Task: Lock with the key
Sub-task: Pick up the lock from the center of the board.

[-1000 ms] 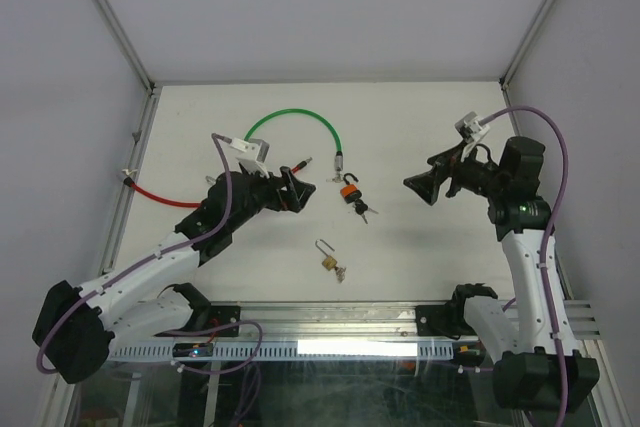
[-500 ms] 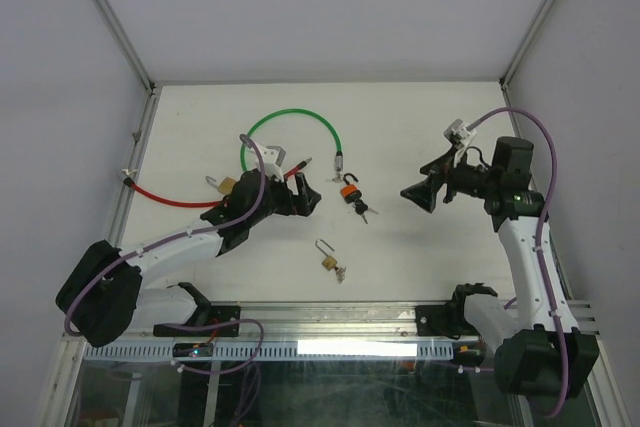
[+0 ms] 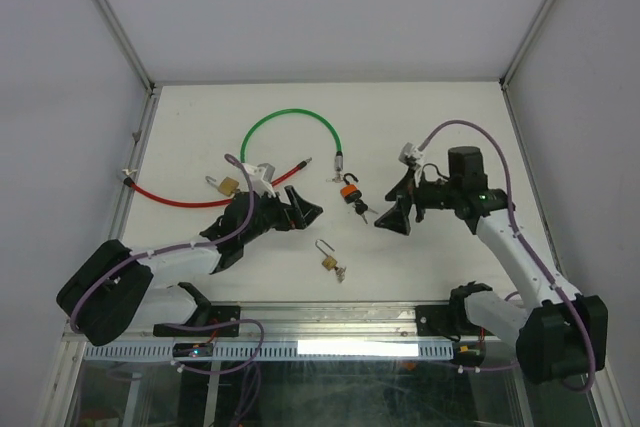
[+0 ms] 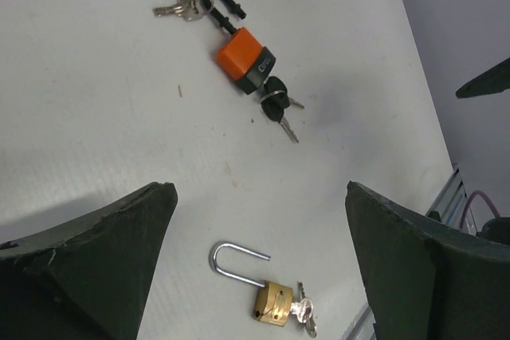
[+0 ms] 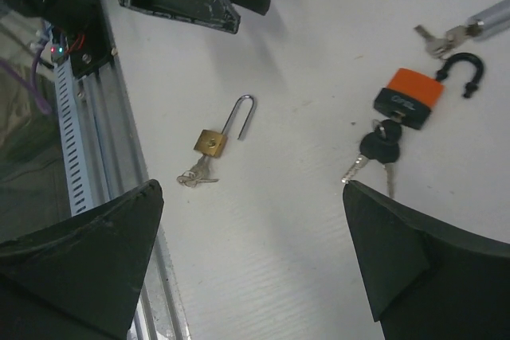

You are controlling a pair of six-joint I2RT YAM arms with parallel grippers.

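The left tool (image 3: 305, 205) and right tool (image 3: 388, 209) are hovering released and empty, so one should be pinning the brass padlock (image 4: 273, 302) body while the other is turning its key (image 4: 303, 314).

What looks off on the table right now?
Nothing spilled or damaged. The near brass padlock lies with its shackle swung open, keys at its base; the orange padlock is open too. The left claw and right claw are open and empty.
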